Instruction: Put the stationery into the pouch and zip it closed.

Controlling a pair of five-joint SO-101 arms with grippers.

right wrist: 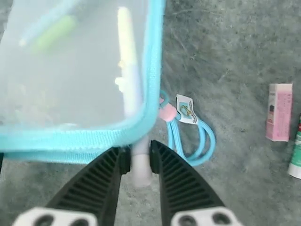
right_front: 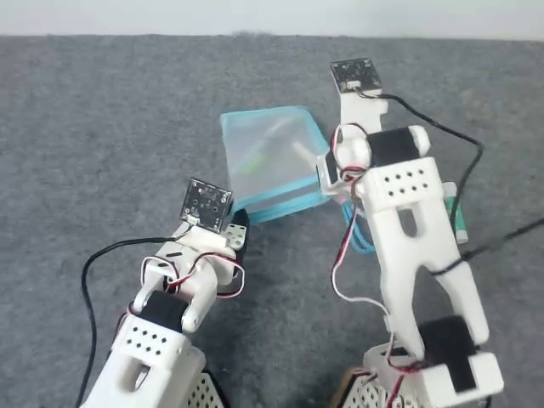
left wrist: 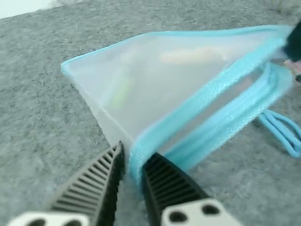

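Left gripper (left wrist: pixel 134 153): ribbed black fingers closed on the pouch (left wrist: pixel 155 80) at one corner, pinching its light-blue zip edge between them. In the high view this arm sits at the near left of the table (right_front: pixel 102 127), with its gripper at the pouch's near corner.

Right gripper (right wrist: pixel 139 149): fingers closed around the end of a white pen (right wrist: pixel 128 70). That end sticks out through the pouch's mouth; the rest of the pen lies inside, along the pouch's right side edge. In the high view this arm stands at the right, with its gripper at the pouch's right side.

Pouch: translucent, frosted, trimmed in light blue. It is between the two grippers, its mouth edge held up off the table by the left gripper. The mouth is not zipped shut where the pen passes through.

Contents seen through the wall: a green marker (right wrist: pixel 54 33), away from the mouth.

Zip pull (right wrist: pixel 165 113): pink, at the end of the zip edge, just beside the right gripper's fingers. It carries a small printed tag (right wrist: pixel 185 109) and a light-blue cord loop (right wrist: pixel 193 139), which lies on the table outside the pouch.

Pink eraser box (right wrist: pixel 278 112): on the table, outside the pouch and well apart from it.

Green-and-white tube (right wrist: pixel 296 155): on the table just beside the eraser box, partly cut off by the edge of the right wrist view; its kind is uncertain.

Table: covered in grey felt-like fabric.
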